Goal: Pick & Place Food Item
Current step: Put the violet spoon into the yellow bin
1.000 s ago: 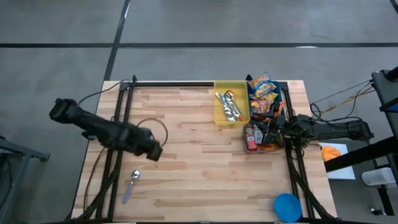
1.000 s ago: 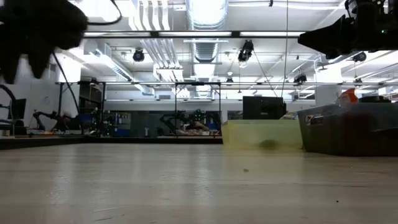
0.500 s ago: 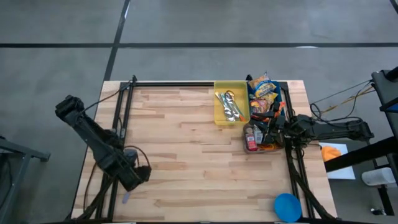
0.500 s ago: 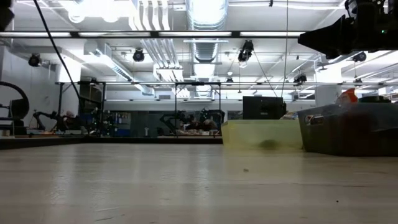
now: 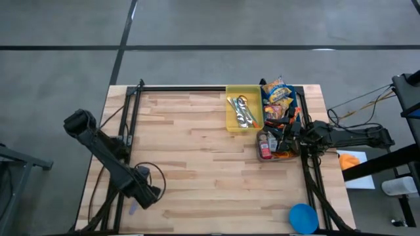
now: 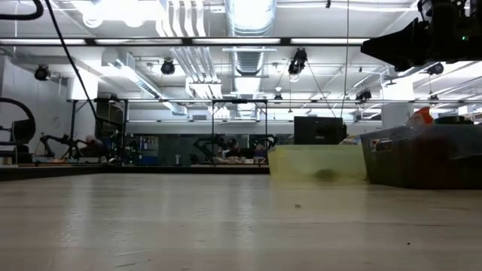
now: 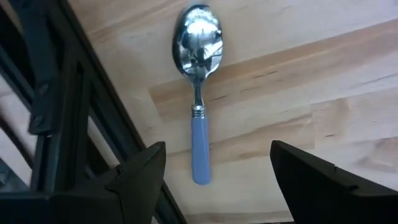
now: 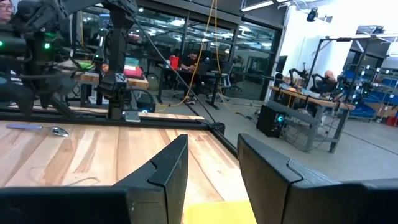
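Observation:
Snack bags (image 5: 277, 97) lie in a dark bin (image 6: 422, 158) at the far right, beside a red-capped bottle (image 5: 264, 145). My right gripper (image 5: 291, 135) hovers level above that bin, open, with nothing between its fingers (image 8: 211, 168). A spoon with a blue handle (image 7: 199, 93) lies flat on the wood near the table's left front corner. My left gripper (image 7: 214, 180) points down over it, open, its fingers standing on either side of the handle's end, apart from it. In the high view the gripper (image 5: 146, 193) hides most of the spoon (image 5: 133, 209).
A yellow bin (image 5: 244, 128) holding cutlery stands left of the dark bin. A blue round dish (image 5: 302, 217) sits at the near right corner. Black frame rails (image 5: 125, 131) run along the table's left and right sides, one close beside the spoon (image 7: 68, 124).
My left gripper has swung from the table's middle left toward the near edge and come down over the spoon, turning at the wrist and tipping more steeply downward. It has left the low view. The spoon has stayed where it was.

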Motion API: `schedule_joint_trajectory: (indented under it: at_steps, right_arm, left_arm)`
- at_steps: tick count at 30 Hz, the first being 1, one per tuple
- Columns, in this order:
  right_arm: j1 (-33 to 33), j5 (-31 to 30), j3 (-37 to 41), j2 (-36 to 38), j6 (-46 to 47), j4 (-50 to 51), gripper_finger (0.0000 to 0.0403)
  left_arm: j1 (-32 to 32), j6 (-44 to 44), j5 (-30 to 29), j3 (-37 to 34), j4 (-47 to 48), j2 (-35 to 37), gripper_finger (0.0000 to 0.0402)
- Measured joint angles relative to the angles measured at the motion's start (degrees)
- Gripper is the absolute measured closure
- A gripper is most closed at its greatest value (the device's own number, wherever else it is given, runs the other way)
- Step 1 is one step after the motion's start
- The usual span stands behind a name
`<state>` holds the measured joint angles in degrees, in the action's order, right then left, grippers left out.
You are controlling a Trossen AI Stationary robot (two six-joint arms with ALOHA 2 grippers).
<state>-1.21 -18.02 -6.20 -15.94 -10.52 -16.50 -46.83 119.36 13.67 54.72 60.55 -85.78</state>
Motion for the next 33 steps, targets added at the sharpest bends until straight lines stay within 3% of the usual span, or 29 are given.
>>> schedule_joint_trajectory:
  at_steps: [10,26,33]
  right_arm:
    - [0.0,0.0,0.0,0.0,0.0,0.0,0.0266]
    - [0.0,0.0,0.0,0.0,0.0,0.0,0.0266]
    - [0.0,0.0,0.0,0.0,0.0,0.0,0.0266]
  left_arm:
    - [0.0,-3.5,-0.1,-1.2,-2.0,-4.1,0.0112]
    - [0.5,-4.3,0.0,-12.1,-14.5,-3.8,0.0113]
    - [0.5,-3.9,-0.2,-12.5,-15.8,-3.7,0.0161]
